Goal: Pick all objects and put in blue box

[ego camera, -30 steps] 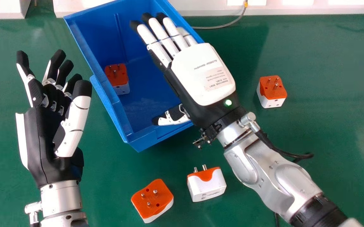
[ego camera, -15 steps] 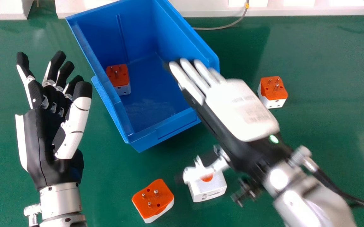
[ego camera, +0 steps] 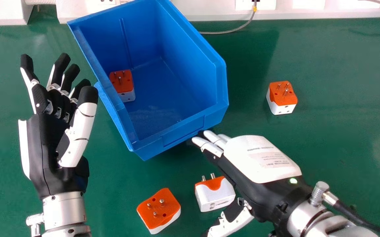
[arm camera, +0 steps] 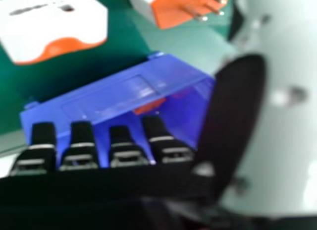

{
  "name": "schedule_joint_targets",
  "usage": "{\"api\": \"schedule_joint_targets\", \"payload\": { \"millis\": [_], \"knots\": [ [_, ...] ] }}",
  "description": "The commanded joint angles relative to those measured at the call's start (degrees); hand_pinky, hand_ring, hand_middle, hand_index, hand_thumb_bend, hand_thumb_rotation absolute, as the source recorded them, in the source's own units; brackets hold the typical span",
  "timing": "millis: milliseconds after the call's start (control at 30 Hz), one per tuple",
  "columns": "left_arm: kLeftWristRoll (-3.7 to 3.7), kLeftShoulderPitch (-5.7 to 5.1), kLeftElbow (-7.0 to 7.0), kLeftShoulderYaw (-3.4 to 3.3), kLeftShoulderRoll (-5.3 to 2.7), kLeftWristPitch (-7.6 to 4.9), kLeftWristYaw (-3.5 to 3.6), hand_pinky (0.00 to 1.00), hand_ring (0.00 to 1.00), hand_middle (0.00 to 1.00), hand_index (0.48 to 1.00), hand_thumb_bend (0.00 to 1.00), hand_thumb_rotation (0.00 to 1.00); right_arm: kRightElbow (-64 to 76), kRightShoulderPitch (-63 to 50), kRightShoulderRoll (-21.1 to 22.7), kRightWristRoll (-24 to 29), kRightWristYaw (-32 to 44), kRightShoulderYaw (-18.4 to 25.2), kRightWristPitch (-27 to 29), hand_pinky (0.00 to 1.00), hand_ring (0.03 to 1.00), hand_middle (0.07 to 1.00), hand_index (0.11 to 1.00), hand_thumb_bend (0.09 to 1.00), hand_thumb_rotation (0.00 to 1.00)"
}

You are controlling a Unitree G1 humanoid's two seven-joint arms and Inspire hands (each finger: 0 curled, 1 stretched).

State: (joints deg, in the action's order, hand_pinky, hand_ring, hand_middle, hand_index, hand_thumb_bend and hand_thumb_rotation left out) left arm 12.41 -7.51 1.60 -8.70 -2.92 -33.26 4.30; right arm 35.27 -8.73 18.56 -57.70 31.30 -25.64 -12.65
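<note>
My right hand (ego camera: 262, 161) is open over the table, its fingers near the front right corner of the blue box (ego camera: 176, 131) and its thumb below the middle adapter. In the right hand view, the right hand (arm camera: 121, 148) has its fingers extended before the blue box (arm camera: 109, 93). One orange and white adapter (ego camera: 122, 82) lies inside the box. Another adapter (ego camera: 214, 193) rests just left of the right hand's palm, and a third adapter (ego camera: 159, 210) is farther left. An adapter (ego camera: 281, 97) stands at the right. My left hand (ego camera: 58, 131) is held open left of the box.
A grey cable (ego camera: 232, 30) runs along the far edge of the green table (ego camera: 335, 141), by the white ledge (ego camera: 206, 10). Green tabletop extends around the right-hand adapter and between the left hand and the two near adapters.
My right hand has moved out of the space over the box, toward the near right, and is lower beside the middle adapter. The left hand has hardly shifted.
</note>
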Motion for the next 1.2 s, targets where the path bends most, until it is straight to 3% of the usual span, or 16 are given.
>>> {"api": "schedule_joint_targets", "payload": {
  "millis": [0, 100, 167, 233, 333, 367, 500, 567, 633, 933, 1033, 1100, 1167],
  "knots": [
    [0.06, -0.22, -1.34, 0.08, -0.23, -0.55, 0.1, 0.85, 0.91, 0.92, 0.902, 0.65, 0.43, -1.2, 2.0, -0.5, 0.8, -0.2, -0.6, 1.5, 0.87, 0.913, 0.931, 0.89, 0.821, 0.25],
    [0.22, -0.27, -1.36, 0.14, -0.26, -0.56, 0.23, 0.86, 0.91, 0.92, 0.905, 0.62, 0.43, -6.1, 4.0, -1.4, 0.9, -1.0, -1.9, 2.2, 0.82, 0.868, 0.879, 0.844, 0.791, 0.19],
    [-0.08, -0.44, -1.47, 0.19, -0.32, -0.53, 0.08, 0.86, 0.91, 0.92, 0.906, 0.62, 0.43, -9.9, 5.4, -2.3, 1.3, -1.8, -2.8, 2.2, 0.81, 0.861, 0.871, 0.83, 0.779, 0.16],
    [-0.2, -0.65, -1.55, 0.24, -0.4, -0.62, 0.04, 0.86, 0.91, 0.92, 0.904, 0.65, 0.44, -13.6, 6.3, -3.0, 1.9, -3.2, -3.3, 2.3, 0.8, 0.836, 0.85, 0.789, 0.759, 0.06],
    [0.05, -0.84, -1.67, 0.2, -0.41, -0.64, 0.11, 0.86, 0.91, 0.92, 0.905, 0.66, 0.44, -17.8, 7.1, -3.5, 2.0, -5.4, -3.8, 2.9, 0.75, 0.798, 0.821, 0.735, 0.753, 0.01],
    [0.27, -0.89, -1.75, 0.2, -0.4, -0.61, 0.21, 0.86, 0.91, 0.92, 0.905, 0.66, 0.44, -19.1, 7.3, -3.5, 1.8, -6.0, -4.0, 2.9, 0.75, 0.798, 0.821, 0.735, 0.753, 0.01],
    [-0.03, -1.03, -1.77, 0.18, -0.4, -0.76, 0.1, 0.86, 0.91, 0.93, 0.909, 0.64, 0.45, -24.0, 8.4, -3.5, 2.5, -8.0, -4.4, 3.1, 0.7, 0.776, 0.814, 0.681, 0.699, 0.0],
    [-0.28, -1.01, -1.7, 0.16, -0.32, -0.81, 0.04, 0.85, 0.91, 0.93, 0.908, 0.65, 0.44, -26.9, 8.9, -3.6, 2.7, -9.6, -4.7, 3.2, 0.63, 0.741, 0.801, 0.647, 0.588, 0.0],
    [-0.1, -1.0, -1.76, 0.17, -0.23, -0.73, 0.18, 0.85, 0.91, 0.93, 0.909, 0.65, 0.44, -28.7, 9.4, -3.8, 2.4, -10.7, -5.0, 2.7, 0.59, 0.719, 0.798, 0.631, 0.538, 0.0],
    [0.31, -1.0, -1.74, -0.02, -0.03, -0.72, 0.56, 0.85, 0.91, 0.92, 0.905, 0.66, 0.45, -30.3, 9.2, -3.6, -1.9, -18.5, -6.7, 1.6, 0.46, 0.658, 0.737, 0.575, 0.588, 0.0],
    [0.61, -1.04, -1.89, 0.0, 0.0, -0.47, 0.78, 0.85, 0.91, 0.92, 0.906, 0.65, 0.44, -31.0, 9.3, -4.1, -2.6, -19.1, -6.9, 0.6, 0.43, 0.524, 0.663, 0.517, 0.528, 0.0],
    [0.49, -1.04, -2.0, -0.02, 0.03, -0.41, 0.74, 0.85, 0.91, 0.92, 0.904, 0.65, 0.44, -31.4, 9.6, -4.4, -2.0, -19.1, -6.8, 0.3, 0.35, 0.456, 0.544, 0.515, 0.52, 0.0],
    [0.55, -1.06, -2.17, 0.01, 0.02, -0.32, 0.73, 0.85, 0.91, 0.92, 0.903, 0.65, 0.44, -31.7, 9.7, -4.6, -1.5, -19.3, -6.7, 0.4, 0.32, 0.437, 0.505, 0.509, 0.518, 0.0]
  ]
}}
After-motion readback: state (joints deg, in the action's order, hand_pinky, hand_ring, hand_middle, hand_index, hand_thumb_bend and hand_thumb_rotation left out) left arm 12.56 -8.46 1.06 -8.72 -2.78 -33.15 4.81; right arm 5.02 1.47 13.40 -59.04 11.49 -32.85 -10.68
